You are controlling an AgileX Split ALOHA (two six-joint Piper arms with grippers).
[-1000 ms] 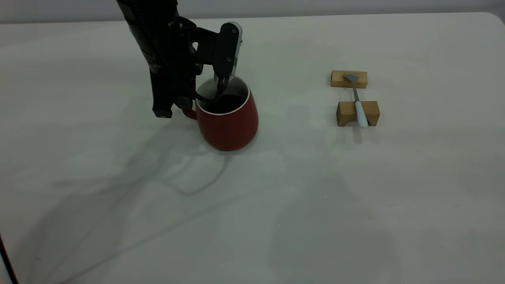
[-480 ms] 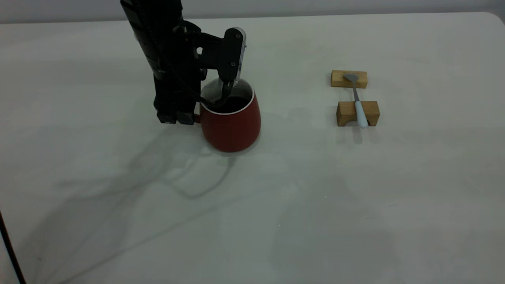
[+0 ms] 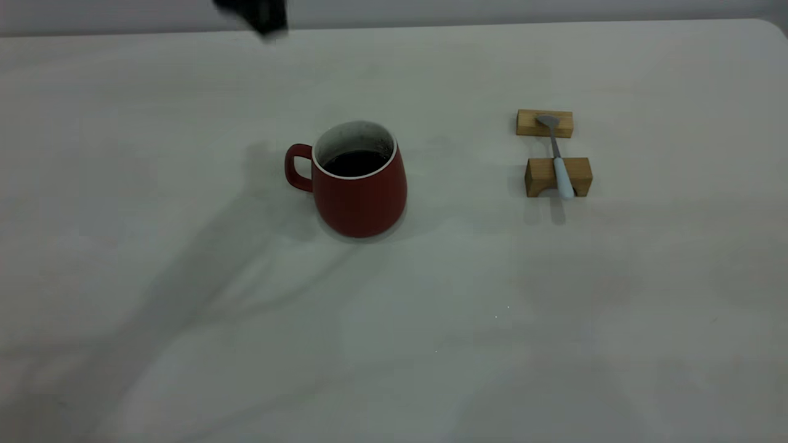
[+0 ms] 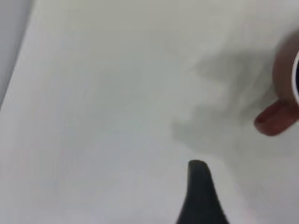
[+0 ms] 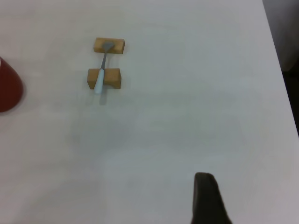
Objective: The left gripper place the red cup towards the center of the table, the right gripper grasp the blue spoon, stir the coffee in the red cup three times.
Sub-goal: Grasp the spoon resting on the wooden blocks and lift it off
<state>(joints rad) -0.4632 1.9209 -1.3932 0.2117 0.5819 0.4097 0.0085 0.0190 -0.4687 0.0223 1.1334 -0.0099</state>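
The red cup point(image 3: 360, 197) stands upright and alone on the table point(image 3: 184, 344), left of the middle, handle pointing left, with dark coffee point(image 3: 356, 162) inside. My left gripper point(image 3: 255, 18) is a black blur at the far edge, high and well away from the cup. In its wrist view one black finger point(image 4: 198, 186) hangs over bare table, open and holding nothing, with the cup's handle point(image 4: 276, 117) off to one side. The blue spoon point(image 3: 559, 161) lies across two wooden blocks. My right gripper's one visible finger point(image 5: 205, 196) is open, far from the spoon point(image 5: 100, 77).
Two tan wooden blocks point(image 3: 545, 123) point(image 3: 542, 178) carry the spoon, to the right of the cup. The table's right edge point(image 5: 280, 70) shows in the right wrist view, and the cup's side point(image 5: 8, 88) sits at that view's border.
The left gripper has let go of the cup and risen up and away to the far edge. The cup stays where it was set down; spoon and blocks are unmoved.
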